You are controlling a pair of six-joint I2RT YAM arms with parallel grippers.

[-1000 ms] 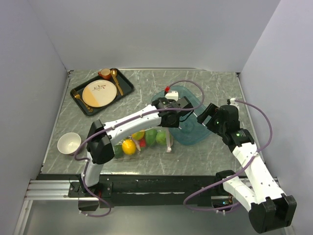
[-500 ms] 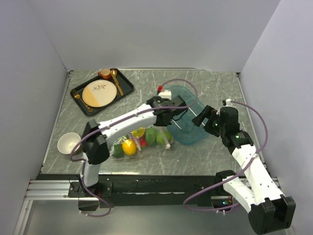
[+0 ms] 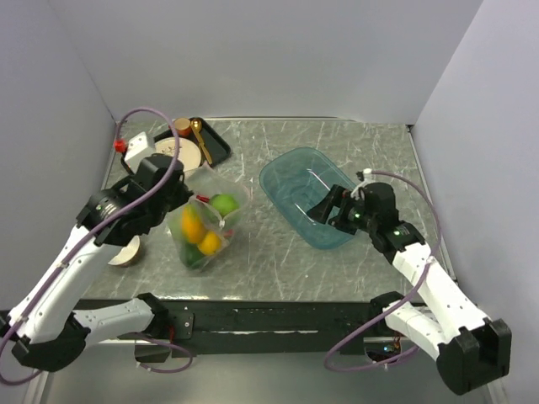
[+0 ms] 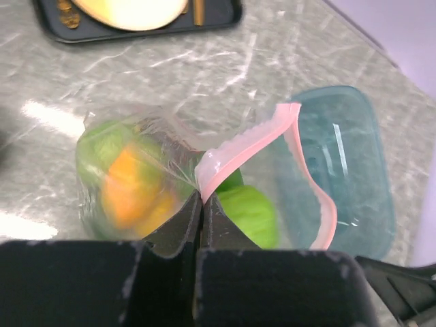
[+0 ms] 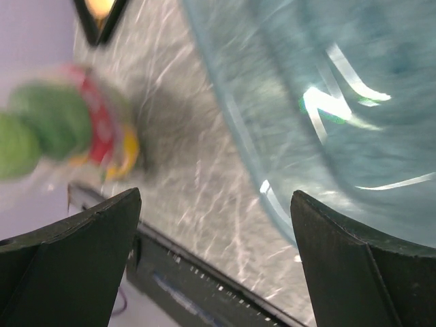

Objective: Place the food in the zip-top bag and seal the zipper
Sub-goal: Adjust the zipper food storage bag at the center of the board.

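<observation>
left gripper (image 4: 202, 197) pressed together, pinching the pale pink zipper strip (image 4: 252, 146) | clear crinkly zip-top bag (image 3: 206, 220) hangs from it, blurred, toy fruits and vegetables (image 3: 200, 231) inside | right gripper (image 5: 214, 197) spread, holding nothing, beside teal translucent plastic tub (image 3: 290, 172) | black tray (image 3: 217, 147) far left

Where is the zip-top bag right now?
The zip-top bag is left of centre in the top view, between the black tray and the teal tub, pinched by its pink strip in the left gripper.
</observation>
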